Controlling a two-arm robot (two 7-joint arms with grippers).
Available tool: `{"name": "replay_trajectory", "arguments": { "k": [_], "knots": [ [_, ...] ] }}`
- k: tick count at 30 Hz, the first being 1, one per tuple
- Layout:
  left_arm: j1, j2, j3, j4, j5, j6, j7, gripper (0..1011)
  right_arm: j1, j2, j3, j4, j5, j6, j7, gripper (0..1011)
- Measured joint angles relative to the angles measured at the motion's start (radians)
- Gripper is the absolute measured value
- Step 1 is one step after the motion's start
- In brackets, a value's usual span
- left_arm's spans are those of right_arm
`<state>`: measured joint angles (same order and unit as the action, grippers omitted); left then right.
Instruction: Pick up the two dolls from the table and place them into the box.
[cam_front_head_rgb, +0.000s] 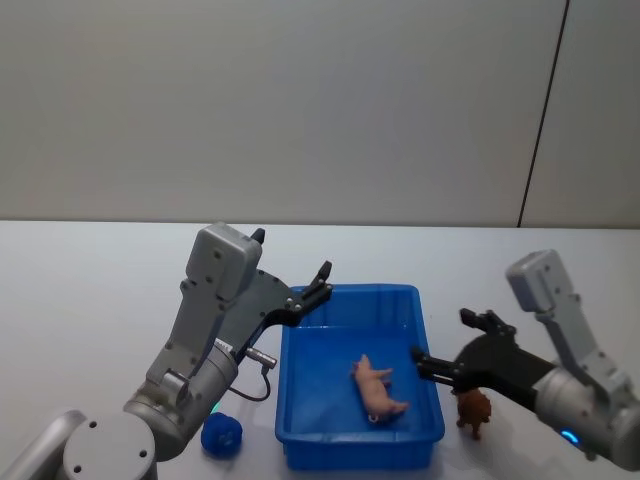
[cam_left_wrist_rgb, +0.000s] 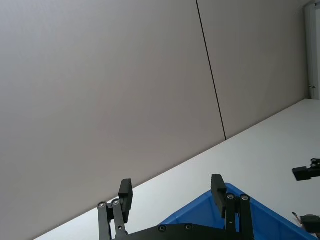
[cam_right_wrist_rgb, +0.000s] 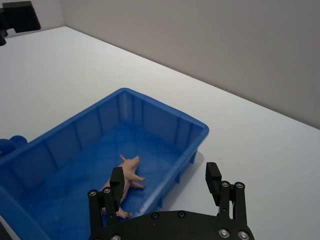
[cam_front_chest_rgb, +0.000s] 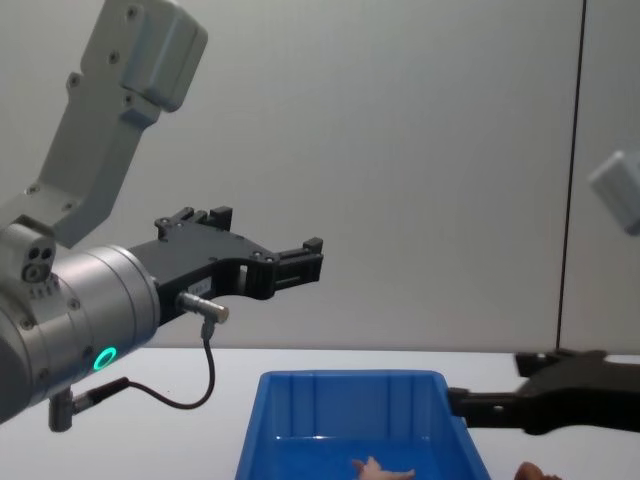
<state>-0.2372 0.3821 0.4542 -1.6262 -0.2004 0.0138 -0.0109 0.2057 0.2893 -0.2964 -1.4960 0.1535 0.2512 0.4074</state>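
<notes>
The blue box (cam_front_head_rgb: 300, 380) sits on the white table (cam_front_head_rgb: 100, 290) in front of me. A pale pink doll (cam_front_head_rgb: 378, 392) lies on its side on the box floor, also seen as the pink doll (cam_right_wrist_rgb: 127, 175) past my right fingers. The brown doll (cam_front_head_rgb: 474, 410) stands on the table just right of the box. My right gripper (cam_front_head_rgb: 447, 342) hovers open and empty over the box's right rim, a little above and behind the brown doll. My left gripper (cam_front_head_rgb: 320, 282) is open and empty above the box's rear left corner.
A small blue object (cam_front_head_rgb: 222, 433) lies on the table left of the box, beside my left arm. A grey wall stands behind the table. Bare tabletop stretches to the far left, the far right and behind the box.
</notes>
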Motion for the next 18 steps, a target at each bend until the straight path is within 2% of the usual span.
{"name": "replay_trajectory", "arguments": {
  "k": [7, 18],
  "knots": [
    [0.000, 0.000, 0.000, 0.000, 0.000, 0.000, 0.000, 1001, -0.045, 0.045, 0.027, -0.036, 0.038, 0.003, -0.020, 1001],
    [0.000, 0.000, 0.000, 0.000, 0.000, 0.000, 0.000, 1001, -0.091, 0.087, 0.046, -0.048, 0.066, 0.028, -0.026, 1001]
  ]
}}
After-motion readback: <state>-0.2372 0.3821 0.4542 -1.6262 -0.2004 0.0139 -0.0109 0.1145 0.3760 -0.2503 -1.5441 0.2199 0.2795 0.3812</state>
